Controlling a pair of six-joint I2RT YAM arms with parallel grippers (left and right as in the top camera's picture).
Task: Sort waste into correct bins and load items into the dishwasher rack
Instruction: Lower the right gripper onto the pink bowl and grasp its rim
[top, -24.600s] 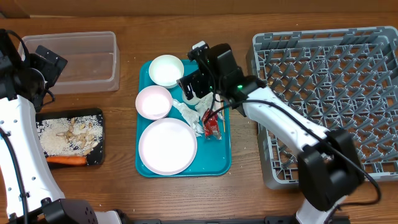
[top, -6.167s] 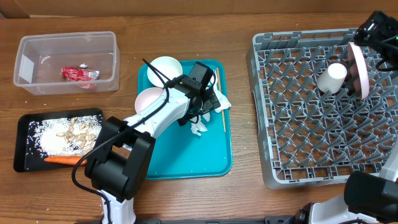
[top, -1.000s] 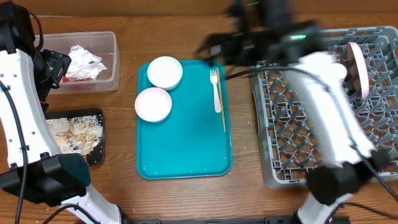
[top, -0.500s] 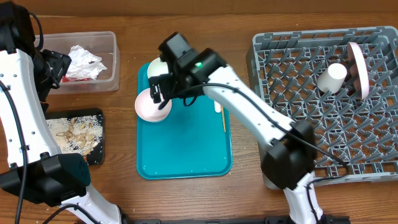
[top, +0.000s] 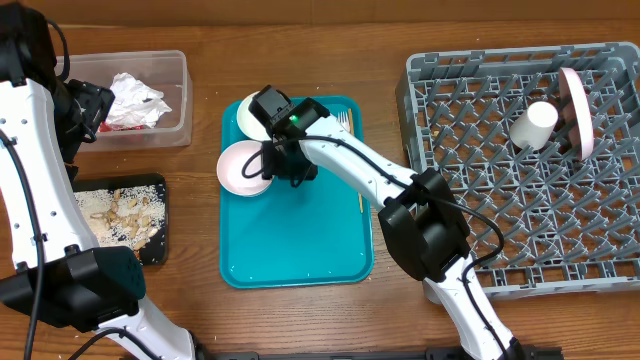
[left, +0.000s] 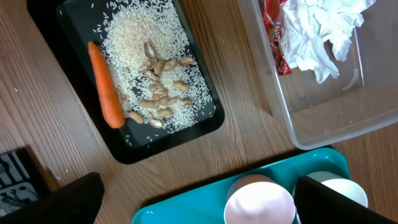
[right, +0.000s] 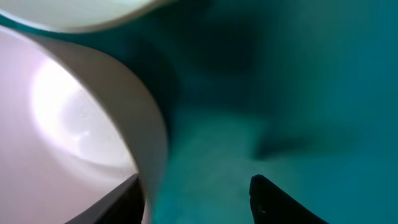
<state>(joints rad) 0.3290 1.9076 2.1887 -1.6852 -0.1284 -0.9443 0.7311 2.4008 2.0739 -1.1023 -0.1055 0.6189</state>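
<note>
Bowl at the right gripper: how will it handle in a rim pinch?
The bowl looks rigid, thin-walled, probably light. Glossy curved rim may slip in the right gripper. Smooth teal tray likely lets it slide if nudged.

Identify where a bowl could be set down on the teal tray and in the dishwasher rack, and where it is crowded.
Free: the teal tray's lower half, below the lower bowl; the dishwasher rack's left and lower rows, away from the cup and plate at its upper right. Crowded: the tray's upper left, where the right gripper meets that bowl beside the upper bowl.
</note>
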